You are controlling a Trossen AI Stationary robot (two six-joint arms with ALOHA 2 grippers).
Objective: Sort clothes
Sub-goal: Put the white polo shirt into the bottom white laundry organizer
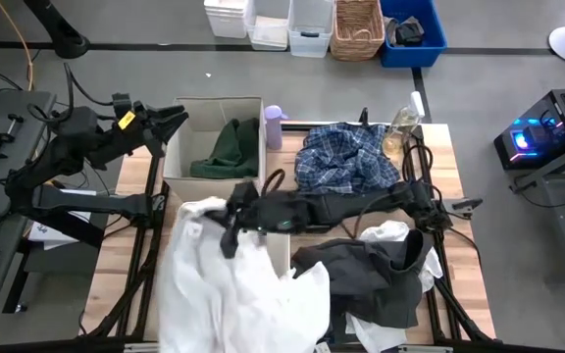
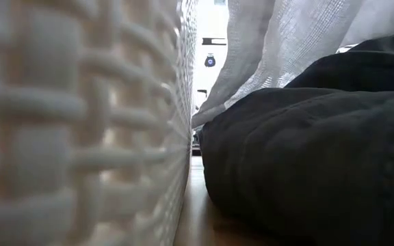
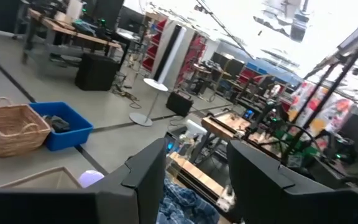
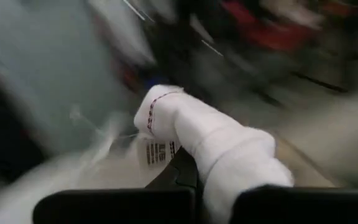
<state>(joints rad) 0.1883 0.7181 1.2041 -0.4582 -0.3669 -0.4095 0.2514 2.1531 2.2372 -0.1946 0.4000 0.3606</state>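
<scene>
high view shows the right gripper (image 1: 231, 224) reaching across the table with its fingers pinched on a white garment (image 1: 238, 284) that drapes over the near left part of the table, while the left gripper (image 1: 170, 123) hangs beside the outer wall of the white bin (image 1: 175, 162), fingers spread and holding nothing. a dark green garment (image 1: 229, 147) lies inside that bin, a blue-and-white plaid garment (image 1: 346, 159) lies at the far side of the table, and a dark grey garment (image 1: 376, 275) lies on the near right with more white fabric under it.
</scene>
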